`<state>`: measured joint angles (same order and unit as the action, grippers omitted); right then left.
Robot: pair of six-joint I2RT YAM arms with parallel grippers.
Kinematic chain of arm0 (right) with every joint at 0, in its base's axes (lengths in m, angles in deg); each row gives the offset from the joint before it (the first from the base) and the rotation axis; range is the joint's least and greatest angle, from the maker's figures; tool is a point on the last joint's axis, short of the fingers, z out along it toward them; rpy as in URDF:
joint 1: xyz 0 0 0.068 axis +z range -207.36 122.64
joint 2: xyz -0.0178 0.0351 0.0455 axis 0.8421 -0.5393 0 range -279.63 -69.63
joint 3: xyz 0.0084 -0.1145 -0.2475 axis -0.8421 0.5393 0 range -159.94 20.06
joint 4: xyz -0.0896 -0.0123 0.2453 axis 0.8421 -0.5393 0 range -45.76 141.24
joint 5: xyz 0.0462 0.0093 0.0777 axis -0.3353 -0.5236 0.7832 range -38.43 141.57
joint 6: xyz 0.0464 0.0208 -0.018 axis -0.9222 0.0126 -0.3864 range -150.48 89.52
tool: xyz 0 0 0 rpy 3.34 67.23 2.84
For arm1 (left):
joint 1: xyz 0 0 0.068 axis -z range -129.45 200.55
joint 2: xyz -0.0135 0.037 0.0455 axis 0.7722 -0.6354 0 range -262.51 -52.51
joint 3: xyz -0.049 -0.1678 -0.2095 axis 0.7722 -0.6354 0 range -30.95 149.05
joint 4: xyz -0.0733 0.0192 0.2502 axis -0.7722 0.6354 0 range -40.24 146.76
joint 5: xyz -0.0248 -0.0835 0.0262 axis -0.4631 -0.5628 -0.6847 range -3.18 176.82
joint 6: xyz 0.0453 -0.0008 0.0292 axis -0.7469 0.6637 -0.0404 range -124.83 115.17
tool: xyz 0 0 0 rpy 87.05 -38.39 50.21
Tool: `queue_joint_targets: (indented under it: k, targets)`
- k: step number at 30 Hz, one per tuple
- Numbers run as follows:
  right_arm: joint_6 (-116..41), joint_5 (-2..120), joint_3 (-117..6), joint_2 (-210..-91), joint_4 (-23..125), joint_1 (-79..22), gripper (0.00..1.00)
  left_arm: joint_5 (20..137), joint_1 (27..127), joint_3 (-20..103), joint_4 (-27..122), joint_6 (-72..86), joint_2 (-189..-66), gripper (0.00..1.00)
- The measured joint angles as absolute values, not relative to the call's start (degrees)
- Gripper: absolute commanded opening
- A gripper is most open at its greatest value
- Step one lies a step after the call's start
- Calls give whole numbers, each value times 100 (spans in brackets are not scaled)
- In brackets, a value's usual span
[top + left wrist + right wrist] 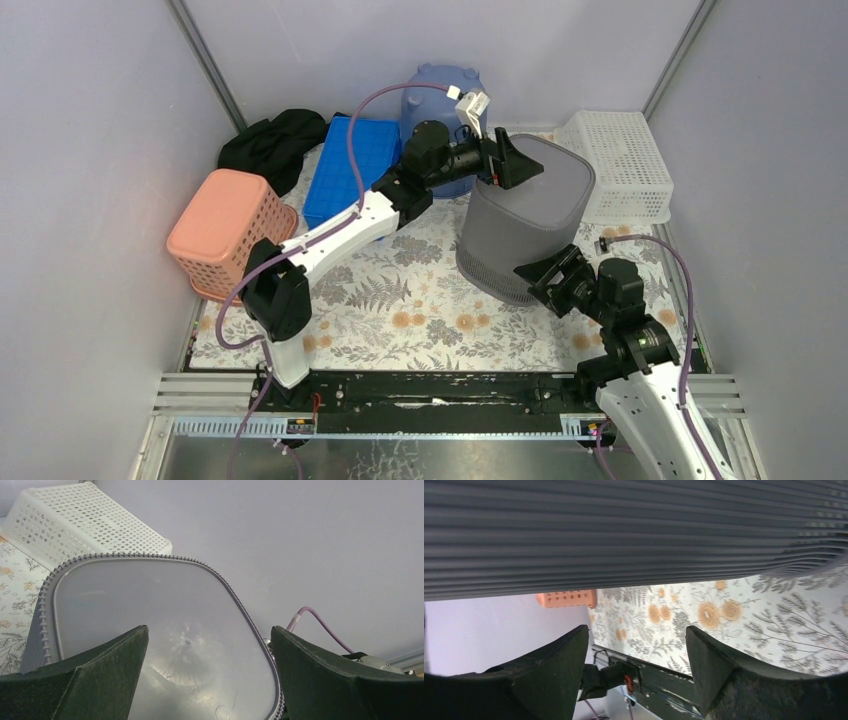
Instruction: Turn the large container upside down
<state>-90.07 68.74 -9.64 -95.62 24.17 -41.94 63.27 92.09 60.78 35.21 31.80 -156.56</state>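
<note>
Grey bin (525, 215) mid-bench (400, 300), closed face up | my left hand (518, 162) spread wide at its top rim | my right hand (550, 270) spread wide by its lower near wall

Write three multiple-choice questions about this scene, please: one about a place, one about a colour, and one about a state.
1. Where is the white basket? A) far right corner, beside the grey container; B) at the left wall; C) between the arm bases.
2. What colour is the basket at the left wall? A) green; B) salmon pink; C) black.
3. How do the fingers of the left gripper stand? A) open; B) shut on a cloth; C) out of view.

Key: A, the top view shows it there; B, its mesh sides are salmon pink; A, the left wrist view shows a wide gap between them.
</note>
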Motion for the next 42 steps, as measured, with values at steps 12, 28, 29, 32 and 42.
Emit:
queue_joint_targets:
  k: [12, 28, 29, 32, 42]
  targets:
    - [-9630, 6808, -690, -10526, 3309, -4194, 81, 6391, 9139, 6196, 3552, 3160, -15748, 100]
    - [-8769, 6633, -1648, -12216, 3639, -4867, 84, 6388, 8936, 6526, 3600, 3149, -16093, 100]
    - [-8710, 6675, -1665, -12330, 3689, -4977, 84, 6388, 8927, 6550, 3600, 3147, -16115, 100]
    - [-8611, 6780, -1674, -12618, 3790, -5213, 85, 6384, 8899, 6611, 3604, 3147, -16174, 100]
    - [-8484, 7077, -1890, -13654, 4209, -5746, 85, 6371, 8787, 6659, 3661, 3123, -16200, 100]
